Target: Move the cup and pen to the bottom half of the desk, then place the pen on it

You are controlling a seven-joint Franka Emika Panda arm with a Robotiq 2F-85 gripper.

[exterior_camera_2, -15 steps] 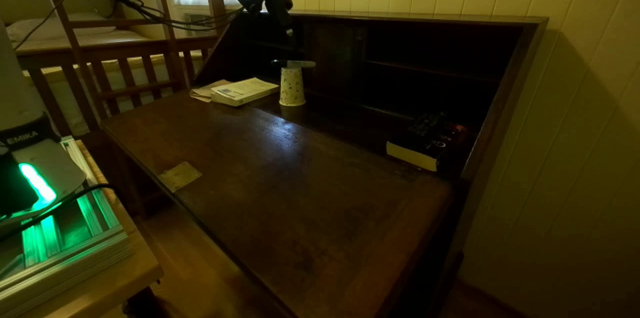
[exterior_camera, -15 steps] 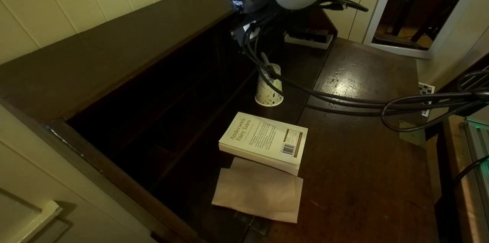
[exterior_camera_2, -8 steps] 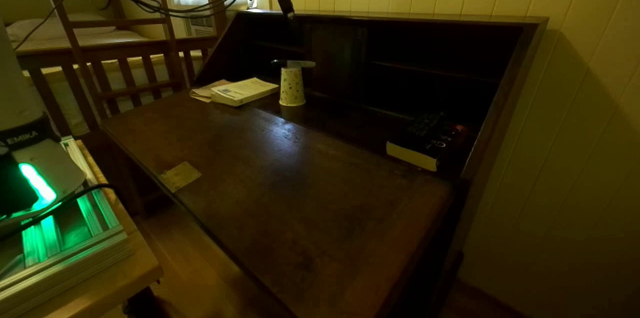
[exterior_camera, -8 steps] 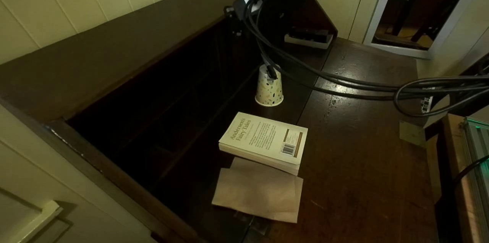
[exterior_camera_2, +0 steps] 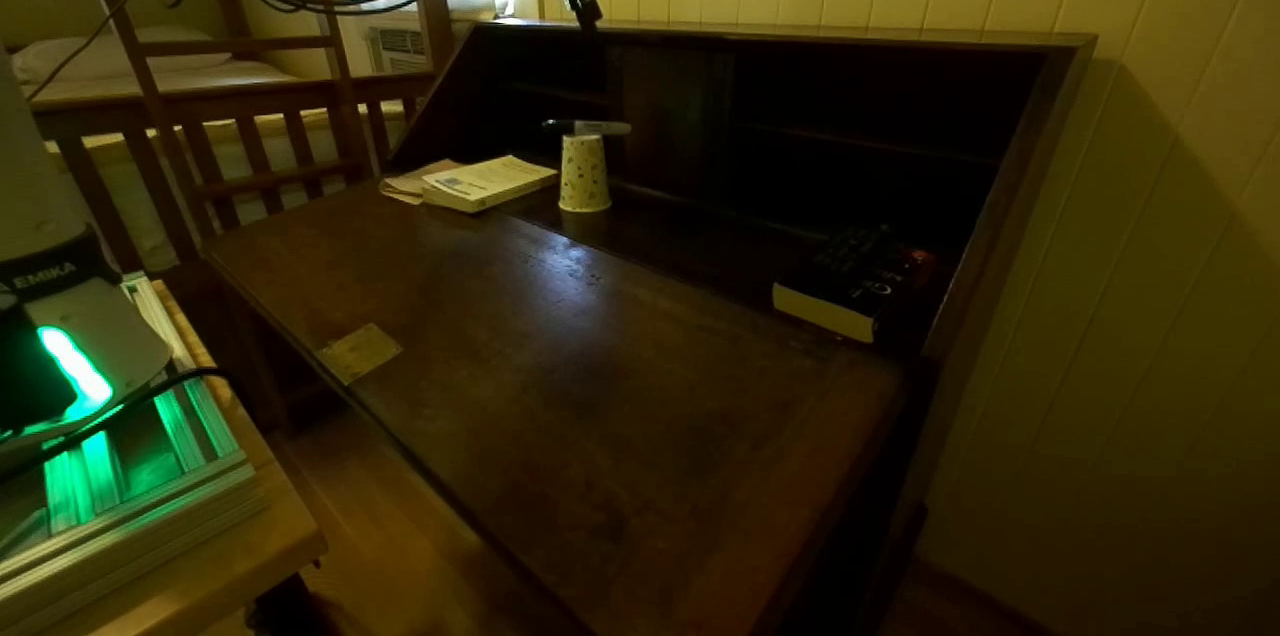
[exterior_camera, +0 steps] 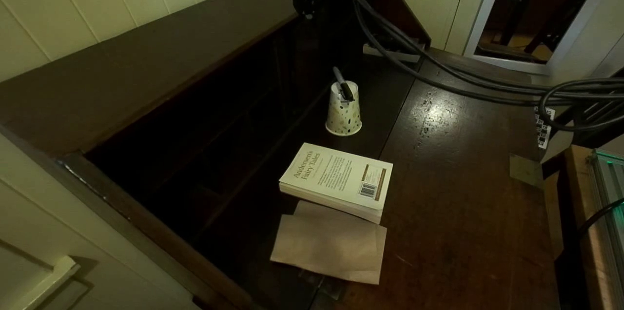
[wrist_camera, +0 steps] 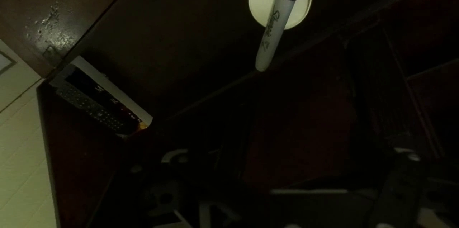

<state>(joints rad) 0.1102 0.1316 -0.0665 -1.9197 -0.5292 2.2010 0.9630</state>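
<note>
The white dotted cup (exterior_camera: 343, 117) stands upside down on the back strip of the dark desk (exterior_camera: 453, 203), in front of the cubbyholes. Across its upturned base lies the pen (exterior_camera_2: 600, 128), a marker with a dark cap and grey barrel; one end juts past the cup. From above, the wrist view gives the pen (wrist_camera: 274, 27) over the pale base of the cup (wrist_camera: 260, 2). My gripper (exterior_camera_2: 590, 20) hangs above and behind them, near the desk's top ledge, touching neither. In the dark wrist view its jaws stand wide apart with nothing visible between them.
A white paperback book (exterior_camera: 339, 178) lies beside the cup, with a brown paper sheet (exterior_camera: 331, 246) beyond it. A thick dark book (exterior_camera_2: 830, 306) rests at the desk's far end. Arm cables (exterior_camera: 468, 88) hang over the desk. The raised top ledge (exterior_camera: 195, 32) runs along the back.
My arm has risen away from the cup, toward the top ledge. Its cables have swung off the cup, uncovering the pen. Cup, pen and books have stayed put.
</note>
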